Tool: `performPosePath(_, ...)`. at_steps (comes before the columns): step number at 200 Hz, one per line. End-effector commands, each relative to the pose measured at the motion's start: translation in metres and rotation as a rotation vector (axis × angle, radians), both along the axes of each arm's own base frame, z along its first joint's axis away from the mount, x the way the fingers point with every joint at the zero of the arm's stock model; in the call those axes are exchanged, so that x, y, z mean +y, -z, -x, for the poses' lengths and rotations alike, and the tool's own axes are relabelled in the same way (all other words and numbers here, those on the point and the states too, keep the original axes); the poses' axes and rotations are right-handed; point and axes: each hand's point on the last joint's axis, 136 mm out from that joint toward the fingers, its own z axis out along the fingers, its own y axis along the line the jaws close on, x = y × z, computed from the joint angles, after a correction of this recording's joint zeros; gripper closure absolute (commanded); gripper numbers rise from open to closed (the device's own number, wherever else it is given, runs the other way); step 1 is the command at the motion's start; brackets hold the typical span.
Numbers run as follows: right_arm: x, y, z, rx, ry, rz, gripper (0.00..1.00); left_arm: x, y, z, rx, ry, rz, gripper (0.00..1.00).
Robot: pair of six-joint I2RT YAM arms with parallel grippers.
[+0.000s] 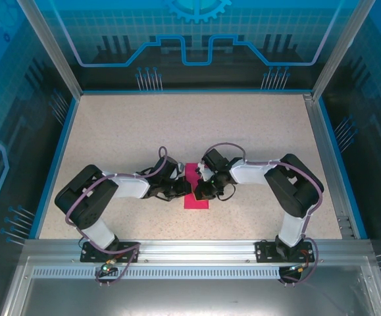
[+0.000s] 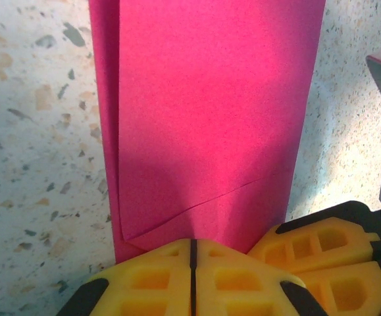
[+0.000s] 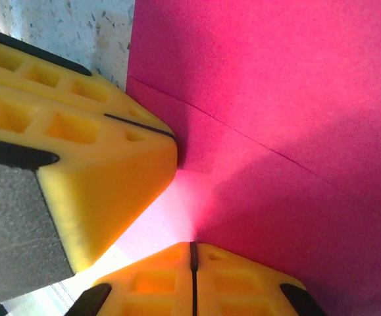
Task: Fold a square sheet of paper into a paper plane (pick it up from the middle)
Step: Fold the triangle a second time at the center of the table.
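Two arms bend inward and meet over the middle of the table (image 1: 262, 131), a pale speckled surface like fine terrazzo, with a blue rim (image 1: 56, 164) on the left side and a metal rail (image 1: 190, 247) along the near edge. Around it stand translucent blue walls (image 1: 197, 46) printed with a grid, circuit lines and a gear. The magenta sheet of paper (image 1: 196, 201) lies flat between the arms, folded to a long narrow strip. From the left wrist I see one layer edge running along its side and a slanted flap edge near the fingers. The left gripper (image 2: 192, 249) has its yellow fingers clenched together, the tips resting on the paper's edge. The right gripper (image 3: 192, 249) is clenched too, its tips touching the paper just beside the left one. Neither seems to grasp the paper.
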Motion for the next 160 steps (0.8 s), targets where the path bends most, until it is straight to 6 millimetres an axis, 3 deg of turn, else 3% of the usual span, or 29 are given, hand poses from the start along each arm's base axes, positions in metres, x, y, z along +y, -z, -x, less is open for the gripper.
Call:
performPosePath(1, -0.018, 0.019, 0.016, 0.054, -0.001, 0.075, 0.93, 0.012, 0.020, 0.008, 0.059, -0.029, -0.089, 0.91)
performPosePath(56, -0.027, 0.009, 0.034, 0.074, 0.002, -0.005, 0.88, 0.019, 0.027, 0.007, 0.081, -0.058, -0.130, 0.92)
performPosePath(123, -0.055, 0.016, 0.053, 0.113, 0.044, -0.027, 0.87, 0.018, 0.028, 0.006, 0.086, -0.060, -0.133, 0.92)
performPosePath(160, -0.062, 0.006, 0.052, 0.086, 0.052, -0.043, 0.85, 0.014, 0.023, 0.004, 0.081, -0.049, -0.118, 0.92)
